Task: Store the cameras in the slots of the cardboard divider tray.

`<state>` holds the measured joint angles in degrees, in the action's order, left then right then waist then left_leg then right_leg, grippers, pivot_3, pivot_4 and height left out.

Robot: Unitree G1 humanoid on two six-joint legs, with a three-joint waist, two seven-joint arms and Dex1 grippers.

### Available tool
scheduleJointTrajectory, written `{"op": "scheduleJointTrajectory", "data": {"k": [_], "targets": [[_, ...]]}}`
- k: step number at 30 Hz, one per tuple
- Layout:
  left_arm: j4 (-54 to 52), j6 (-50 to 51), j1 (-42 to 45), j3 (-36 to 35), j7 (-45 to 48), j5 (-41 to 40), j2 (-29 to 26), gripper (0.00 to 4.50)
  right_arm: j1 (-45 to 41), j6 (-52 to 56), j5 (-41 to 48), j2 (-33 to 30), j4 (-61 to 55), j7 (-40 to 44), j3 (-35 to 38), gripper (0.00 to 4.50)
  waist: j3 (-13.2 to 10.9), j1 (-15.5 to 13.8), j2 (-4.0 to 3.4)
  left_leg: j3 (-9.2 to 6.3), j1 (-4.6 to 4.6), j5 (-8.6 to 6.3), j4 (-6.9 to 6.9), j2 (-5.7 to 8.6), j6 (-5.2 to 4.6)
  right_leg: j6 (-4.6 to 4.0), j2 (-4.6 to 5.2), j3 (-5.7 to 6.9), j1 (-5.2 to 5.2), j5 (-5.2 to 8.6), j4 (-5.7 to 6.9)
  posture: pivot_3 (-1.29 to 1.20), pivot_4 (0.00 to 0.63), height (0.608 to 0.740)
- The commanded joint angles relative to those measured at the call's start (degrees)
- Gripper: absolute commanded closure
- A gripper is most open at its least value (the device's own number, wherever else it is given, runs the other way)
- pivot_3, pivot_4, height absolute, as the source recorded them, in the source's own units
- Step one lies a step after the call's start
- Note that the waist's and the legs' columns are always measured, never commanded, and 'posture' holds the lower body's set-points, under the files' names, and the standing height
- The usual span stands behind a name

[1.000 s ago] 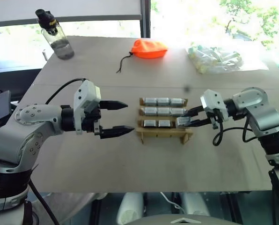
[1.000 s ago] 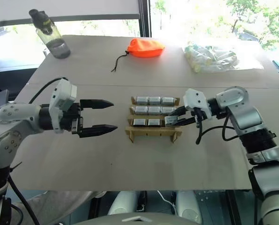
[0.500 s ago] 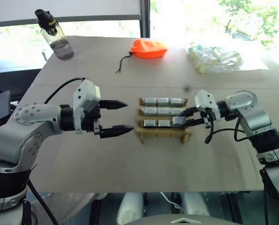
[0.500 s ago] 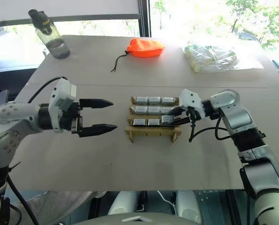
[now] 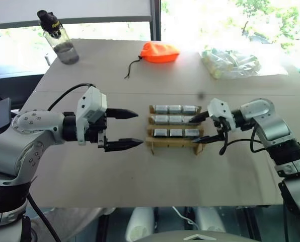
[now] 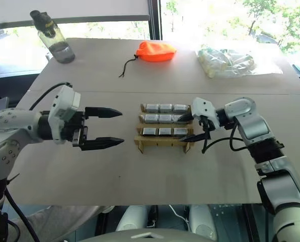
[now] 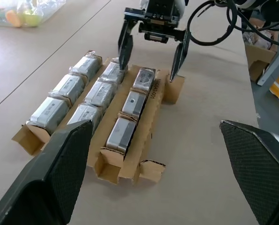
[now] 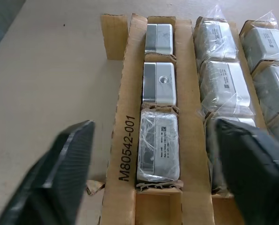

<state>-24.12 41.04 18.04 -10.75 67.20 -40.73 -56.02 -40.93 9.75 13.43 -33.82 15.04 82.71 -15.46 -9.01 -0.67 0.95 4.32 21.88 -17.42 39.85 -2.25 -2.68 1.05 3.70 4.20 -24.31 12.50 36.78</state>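
Right gripper [image 6: 189,127] stood with its fingers spread wide at the right end of the cardboard tray [image 6: 162,142], straddling the end camera [image 8: 158,147] of the nearest filled row and holding nothing. Left gripper [image 6: 114,128] hung well apart to the tray's left, fingers also spread and empty. Nine cameras sat in three rows of three; the row nearest the robot looked filled.

Risks, as judged from this position:
- One right fingertip lay beside the tray's jutting end. A sideways withdrawal could catch the cardboard and drag the light tray across the table [image 6: 140,171].
- The other fingertip lay close to the middle row. A careless lift could snag the plastic wrap and pull a seated camera from its slot.

View differences:
- The right wrist view showed the end camera wrapped in plastic, its two row neighbours bare metal, and a printed code on the strip.
- The head views showed the bottle [image 5: 59,38], orange pouch [image 5: 160,52] and clear bag [image 5: 230,63] at the far edge.
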Motion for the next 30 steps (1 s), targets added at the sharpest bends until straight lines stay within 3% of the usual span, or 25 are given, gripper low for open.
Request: {"op": "scheduleJointTrajectory", "data": {"k": [1, 8, 12, 19, 25, 30], "targets": [[-0.21, -0.84, 0.35, -0.53, -0.07, 0.01, -0.9, 0.0, 1.28, 1.98, 3.31, -1.52, -5.26, -0.71, 4.23, 0.02, -0.01, -0.1, -0.02, 0.0, 0.01, 0.0, 0.0, 0.0, 0.0, 0.0, 0.0, 0.01, 0.0, 0.0, 0.0, 0.0, 0.15, 0.74], [0.47, 2.32, -5.87, -1.25, -5.31, 1.38, -0.31, 0.0, 13.89, 7.01, 11.39, -7.4, -15.08, -4.65, 16.22, 0.02, -0.02, -0.13, -0.03, -0.07, 0.07, -0.01, -0.02, 0.03, 0.0, 0.01, 0.12, 0.12, 0.02, 0.0, -0.06, 0.0, 0.15, 0.74], [0.91, -1.48, -12.77, -2.39, -6.88, 3.5, 1.82, 0.0, 24.39, 5.33, 13.3, -9.3, -18.26, -7.83, 24.09, 0.02, -0.03, -0.14, -0.05, -0.05, -0.02, -0.01, -0.14, 0.02, 0.0, 0.01, 0.13, 0.09, 0.03, 0.0, -0.05, 0.0, 0.15, 0.74], [6.32, -12.21, -20.37, -0.9, -12.17, 10.86, 10.13, 0.0, 43.11, 1.35, 13.29, -5.61, -22.31, -17.15, 33.64, 0.02, 0.07, -0.19, -0.06, 0.0, -0.19, 0.0, -0.24, 0.01, 0.0, 0.0, 0.11, -0.05, 0.08, 0.01, -0.01, 0.0, 0.15, 0.74], [10.77, -22.52, -22.66, -1.39, -14.99, 15.36, 16.1, 0.0, 51.35, -4.63, 11.41, -1.2, -21.69, -22.12, 35.35, 0.02, 0.07, -0.15, -0.06, 0.12, -0.24, 0.0, -0.36, 0.02, -0.01, 0.0, 0.13, -0.26, 0.08, 0.01, -0.04, 0.0, 0.15, 0.74], [13.73, -28.74, -23.42, -1.7, -14.67, 16.66, 18.43, 0.0, 51.64, -7.08, 10.75, -0.7, -20.05, -24.4, 34.91, 0.02, 0.07, -0.04, -0.05, 0.21, -0.36, -0.09, -0.36, 0.0, -0.18, -0.01, 0.12, -0.27, 0.1, 0.01, -0.01, 0.0, 0.15, 0.74]]}}
